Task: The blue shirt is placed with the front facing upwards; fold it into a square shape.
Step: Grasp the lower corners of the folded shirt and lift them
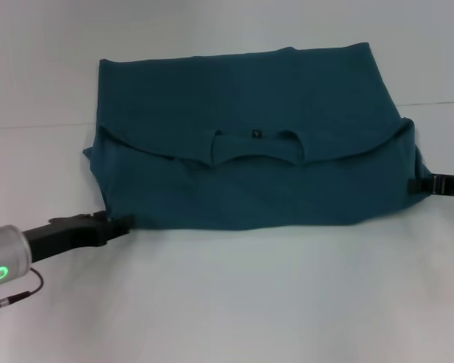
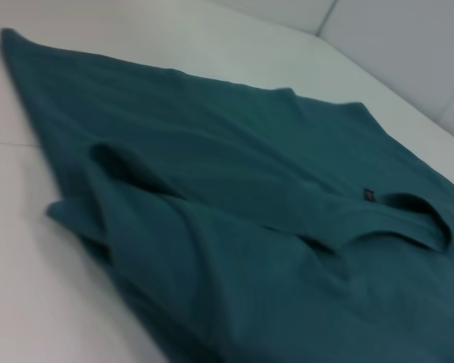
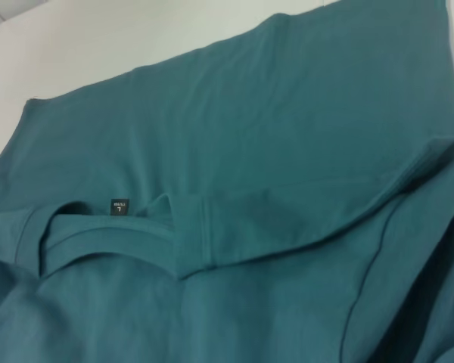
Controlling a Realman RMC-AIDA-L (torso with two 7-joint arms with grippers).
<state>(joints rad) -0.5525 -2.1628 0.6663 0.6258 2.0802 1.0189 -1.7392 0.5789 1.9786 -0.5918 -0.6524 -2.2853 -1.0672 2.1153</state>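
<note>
The blue shirt (image 1: 250, 151) was soft matt knit cloth with a ribbed neckband (image 3: 98, 227) and a small dark woven label (image 3: 119, 206), lying on a smooth, faintly sheeny white table (image 1: 250, 302), while the left gripper (image 1: 125, 224) at 8 o'clock looked matt black plastic.

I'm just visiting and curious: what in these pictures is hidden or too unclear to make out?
- Blue shirt: any chest print is out of sight in all views, since the shirt is folded over itself.
- Neck label: its lettering is too small to read in the right wrist view.
- Left gripper: its tip meets the shirt's near corner in the head view.
- Right gripper: mostly cut off by the head view's edge.
</note>
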